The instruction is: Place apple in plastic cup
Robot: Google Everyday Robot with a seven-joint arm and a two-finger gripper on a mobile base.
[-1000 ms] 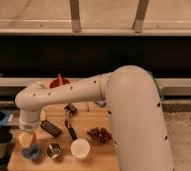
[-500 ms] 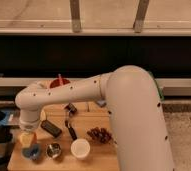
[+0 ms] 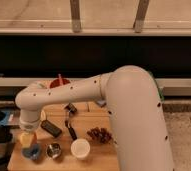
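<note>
Change: none evident; the gripper (image 3: 27, 133) sits where it was a moment earlier.
Camera view, gripper: closed without the apple, low over the counter's (image 3: 96, 150) left front.
Plastic cup (image 3: 35, 152): just below-right of the gripper, beside the metal cup (image 3: 53, 150).

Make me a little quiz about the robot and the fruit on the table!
1. True or false: the gripper, over the left end of the table, holds the apple.
2. Fill in: between the plastic cup and the white cup stands the ___ cup.
3. Which is nearest the gripper? A) white cup B) plastic cup C) metal cup
Key: 1 false; 2 metal; 3 B.
</note>
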